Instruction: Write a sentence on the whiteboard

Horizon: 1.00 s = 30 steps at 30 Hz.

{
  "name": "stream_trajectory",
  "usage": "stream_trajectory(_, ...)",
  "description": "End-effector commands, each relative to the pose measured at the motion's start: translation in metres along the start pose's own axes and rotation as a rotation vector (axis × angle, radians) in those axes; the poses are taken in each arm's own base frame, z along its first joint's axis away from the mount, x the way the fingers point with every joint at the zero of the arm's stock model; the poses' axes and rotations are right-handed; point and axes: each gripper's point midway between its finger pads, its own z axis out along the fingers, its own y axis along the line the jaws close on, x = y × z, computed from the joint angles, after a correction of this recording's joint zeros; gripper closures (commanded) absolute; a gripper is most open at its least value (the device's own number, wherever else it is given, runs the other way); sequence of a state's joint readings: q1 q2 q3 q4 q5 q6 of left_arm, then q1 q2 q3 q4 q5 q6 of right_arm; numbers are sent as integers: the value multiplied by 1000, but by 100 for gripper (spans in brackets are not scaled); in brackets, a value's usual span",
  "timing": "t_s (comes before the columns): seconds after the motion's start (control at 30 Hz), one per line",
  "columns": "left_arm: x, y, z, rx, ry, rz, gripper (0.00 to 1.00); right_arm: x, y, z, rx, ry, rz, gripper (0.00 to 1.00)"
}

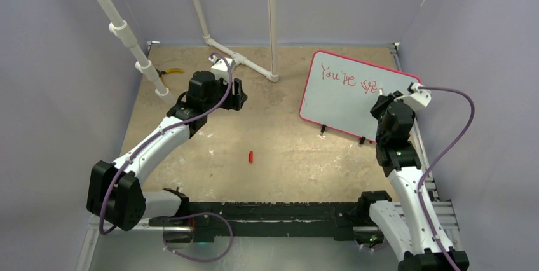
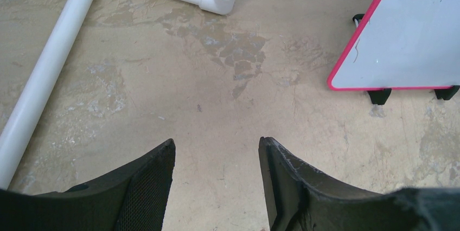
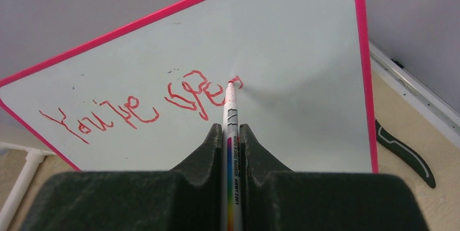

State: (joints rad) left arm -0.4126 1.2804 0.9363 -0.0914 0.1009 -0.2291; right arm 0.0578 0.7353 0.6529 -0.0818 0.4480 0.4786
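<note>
The whiteboard (image 1: 343, 102) with a red-pink frame stands tilted at the right on small black feet; it also shows in the right wrist view (image 3: 304, 41) and the left wrist view (image 2: 412, 41). The sentence (image 1: 349, 79) is one line of red lettering, "You're spe" (image 3: 135, 109). My right gripper (image 3: 231, 129) is shut on a white marker (image 3: 230, 117); its red tip touches the board at the end of the lettering. My left gripper (image 2: 217, 149) is open and empty over bare table, left of the board (image 1: 238, 96).
A small red cap (image 1: 251, 156) lies mid-table. A white pipe frame (image 1: 251, 64) stands at the back, with pliers (image 1: 168, 72) at the back left. A black tool (image 3: 404, 152) lies right of the board. Grey walls enclose the table.
</note>
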Motion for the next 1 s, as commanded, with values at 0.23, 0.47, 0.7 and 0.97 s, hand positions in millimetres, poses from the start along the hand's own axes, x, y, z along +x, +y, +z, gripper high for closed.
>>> stream_trajectory(0.23, -16, -5, -6, 23, -60, -13, 43, -6, 6, -2, -23, 2, 11, 100)
stream_trajectory(0.47, -16, -5, -7, 25, -60, -13, 43, -1, 3, -2, -13, 13, 11, 100)
stream_trajectory(0.7, -17, -5, -7, 23, -61, -15, 43, 2, 1, -1, -2, 19, 10, 100)
stream_trajectory(0.97, -16, -5, -6, 21, -60, -15, 43, 6, -3, 0, 17, 27, 10, 100)
